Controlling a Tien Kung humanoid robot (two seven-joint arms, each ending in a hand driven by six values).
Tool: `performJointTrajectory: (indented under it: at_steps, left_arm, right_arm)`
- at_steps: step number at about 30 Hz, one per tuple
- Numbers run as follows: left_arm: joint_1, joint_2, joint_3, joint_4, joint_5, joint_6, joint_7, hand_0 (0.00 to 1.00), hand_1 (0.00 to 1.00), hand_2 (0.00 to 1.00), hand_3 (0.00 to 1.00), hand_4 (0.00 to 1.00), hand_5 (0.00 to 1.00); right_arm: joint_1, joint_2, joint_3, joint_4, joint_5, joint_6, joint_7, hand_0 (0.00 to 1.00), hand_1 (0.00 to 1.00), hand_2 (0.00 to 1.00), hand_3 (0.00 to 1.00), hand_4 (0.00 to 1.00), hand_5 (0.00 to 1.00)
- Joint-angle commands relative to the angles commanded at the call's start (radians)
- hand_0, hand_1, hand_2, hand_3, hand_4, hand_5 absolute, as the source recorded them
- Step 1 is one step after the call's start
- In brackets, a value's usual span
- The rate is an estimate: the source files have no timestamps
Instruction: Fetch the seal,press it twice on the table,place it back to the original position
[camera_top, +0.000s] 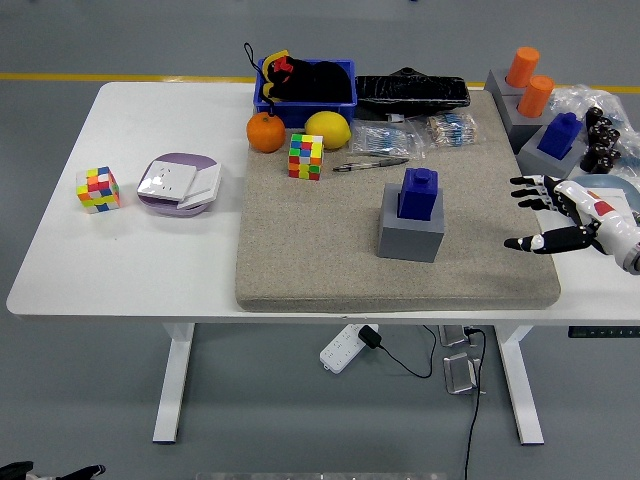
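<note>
One blue seal (418, 192) sits in its grey holder (411, 233) — right hand (560, 215) spread, empty, well apart.

Right hand (558, 215) enters from right, just right of grey mat (330, 260); fingers (528, 243) spread, empty, pointing left.

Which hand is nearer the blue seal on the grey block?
Right. The right hand hovers open off to the blue seal's right, over the mat's edge. The left hand is just in view at the bottom left corner.
</note>
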Motion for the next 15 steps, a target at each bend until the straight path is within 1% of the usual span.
performJointTrajectory:
  at_steps: [1, 7, 8, 13, 14, 15]
  left_arm:
    - [0.0, -0.001, 0.0, 0.0, -0.001, 0.0, 0.0, 0.813, 0.783, 0.761, 0.798, 0.674, 0.418]
    - [-0.002, -0.007, 0.015, 0.0, -0.027, -0.001, -0.007, 0.813, 0.783, 0.761, 0.798, 0.674, 0.418]
    - [-0.003, -0.009, 0.019, 0.0, -0.035, -0.001, -0.009, 0.813, 0.783, 0.761, 0.799, 0.675, 0.414]
    - [-0.001, -0.014, 0.022, 0.0, -0.043, -0.002, -0.011, 0.813, 0.783, 0.761, 0.799, 0.675, 0.414]
    - [-0.001, -0.015, 0.022, 0.0, -0.044, -0.003, -0.01, 0.813, 0.784, 0.761, 0.799, 0.676, 0.414]
    - [0.0, -0.016, 0.022, 0.0, -0.044, -0.003, -0.01, 0.813, 0.784, 0.761, 0.799, 0.676, 0.414]
  right_arm:
    - [0.002, 0.002, -0.003, 0.0, 0.007, -0.002, 0.002, 0.825, 0.773, 0.807, 0.872, 0.998, 0.076]
    - [0.041, 0.03, -0.045, -0.01, 0.078, -0.012, 0.023, 0.825, 0.773, 0.807, 0.872, 0.998, 0.076]
    - [0.049, 0.039, -0.052, -0.013, 0.088, -0.014, 0.028, 0.813, 0.749, 0.776, 0.83, 0.998, 0.061]
    - [0.087, 0.079, -0.08, -0.039, 0.121, -0.006, 0.04, 0.813, 0.749, 0.776, 0.83, 0.998, 0.061]
    - [0.095, 0.086, -0.087, -0.046, 0.136, -0.002, 0.044, 0.812, 0.75, 0.773, 0.832, 0.998, 0.038]
    - [0.1, 0.09, -0.09, -0.05, 0.143, 0.0, 0.046, 0.812, 0.75, 0.773, 0.832, 0.998, 0.038]
